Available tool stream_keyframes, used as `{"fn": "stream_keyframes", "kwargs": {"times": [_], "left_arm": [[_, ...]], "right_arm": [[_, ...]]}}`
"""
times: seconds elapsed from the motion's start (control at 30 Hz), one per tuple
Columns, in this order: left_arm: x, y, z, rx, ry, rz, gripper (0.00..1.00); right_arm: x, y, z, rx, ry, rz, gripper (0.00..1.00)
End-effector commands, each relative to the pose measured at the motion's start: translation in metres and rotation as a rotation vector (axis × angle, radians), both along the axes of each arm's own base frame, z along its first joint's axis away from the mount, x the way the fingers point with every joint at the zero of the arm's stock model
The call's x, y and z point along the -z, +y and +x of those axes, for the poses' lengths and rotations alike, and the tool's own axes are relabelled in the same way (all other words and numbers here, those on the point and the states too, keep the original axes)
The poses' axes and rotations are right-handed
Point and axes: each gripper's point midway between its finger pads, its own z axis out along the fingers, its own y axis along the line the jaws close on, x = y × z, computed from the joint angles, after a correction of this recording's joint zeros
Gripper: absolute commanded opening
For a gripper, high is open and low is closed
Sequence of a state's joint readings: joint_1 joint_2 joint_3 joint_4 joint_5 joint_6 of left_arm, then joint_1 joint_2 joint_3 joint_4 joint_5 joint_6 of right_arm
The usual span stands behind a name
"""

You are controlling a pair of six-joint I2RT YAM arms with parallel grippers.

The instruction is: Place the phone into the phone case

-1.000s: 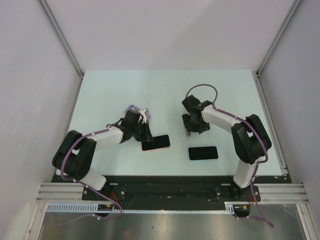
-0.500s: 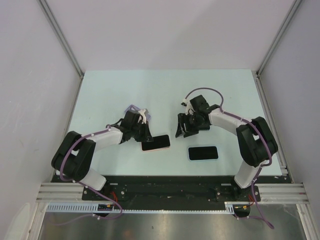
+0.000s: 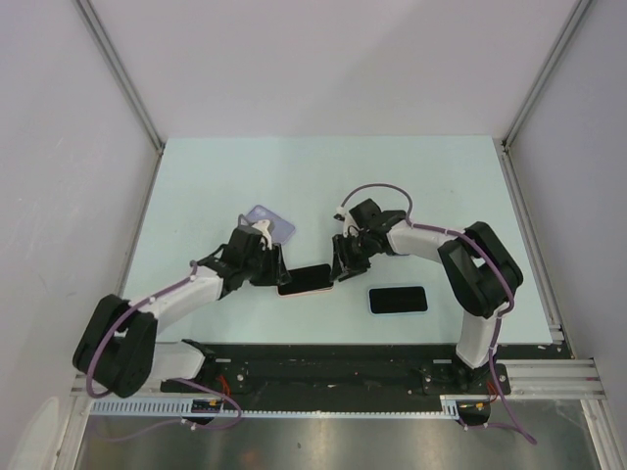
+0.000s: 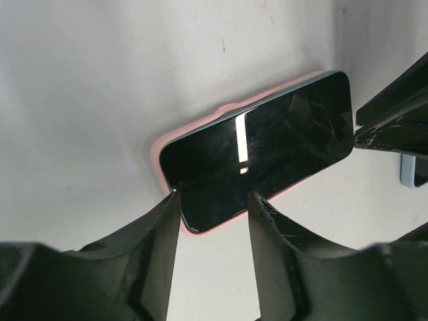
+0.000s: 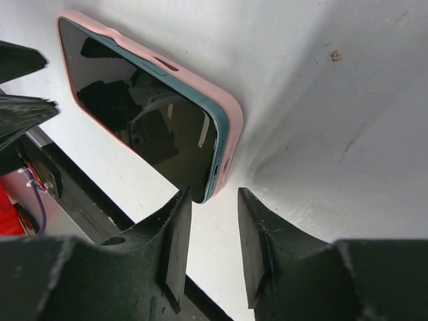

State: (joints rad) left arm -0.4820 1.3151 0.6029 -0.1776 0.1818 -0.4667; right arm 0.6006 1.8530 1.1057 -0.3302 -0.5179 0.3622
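A black-screened phone with a teal rim (image 3: 305,279) lies face up in a pink case (image 4: 194,130) on the pale table. Its corner near the right gripper looks slightly raised in the right wrist view (image 5: 147,114). My left gripper (image 3: 275,270) is open at the phone's left end, with its fingers astride that end just above it (image 4: 212,200). My right gripper (image 3: 343,261) is open at the phone's right end, its fingertips just off the corner (image 5: 210,200). Neither gripper holds anything.
A second dark phone with a light blue rim (image 3: 398,300) lies flat to the right of the pink one. A lavender case (image 3: 267,219) lies behind the left gripper. The table's far third (image 3: 323,176) is bare.
My right gripper has swung left from beside the second phone to the pink-cased phone's right end. My left arm has shifted, uncovering the lavender case. The phone has stayed put.
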Motion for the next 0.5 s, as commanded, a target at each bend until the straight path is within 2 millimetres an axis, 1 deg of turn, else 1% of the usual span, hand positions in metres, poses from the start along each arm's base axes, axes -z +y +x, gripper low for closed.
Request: {"fn": "stream_keyframes", "kwargs": {"times": [0.0,0.03,0.07,0.1,0.2,0.27,0.33,0.47], "left_arm": [[-0.023,0.014,0.006,-0.103,-0.105,-0.002,0.52],[-0.022,0.018,0.004,-0.121,-0.108,0.003,0.55],[-0.027,0.024,0.006,-0.154,-0.135,0.004,0.59],[-0.027,0.026,0.006,-0.172,-0.140,0.007,0.61],[-0.019,0.035,0.003,-0.215,-0.116,0.012,0.63],[-0.006,0.043,0.000,-0.251,-0.073,0.021,0.63],[0.004,0.044,-0.004,-0.265,-0.022,0.011,0.63],[0.009,0.036,-0.004,-0.232,0.009,0.001,0.61]], "right_arm": [[-0.002,0.008,0.009,0.006,-0.039,0.000,0.36],[-0.002,0.008,0.009,0.004,-0.040,0.001,0.35],[-0.001,0.009,0.009,0.003,-0.040,0.004,0.32],[-0.001,0.011,0.009,-0.001,-0.037,0.006,0.31],[0.000,0.014,0.007,-0.016,-0.034,0.002,0.26],[0.000,0.015,0.006,-0.020,-0.032,0.001,0.22],[-0.001,0.018,0.005,-0.027,-0.033,0.008,0.21],[0.000,0.023,0.003,-0.036,-0.027,0.008,0.16]]}}
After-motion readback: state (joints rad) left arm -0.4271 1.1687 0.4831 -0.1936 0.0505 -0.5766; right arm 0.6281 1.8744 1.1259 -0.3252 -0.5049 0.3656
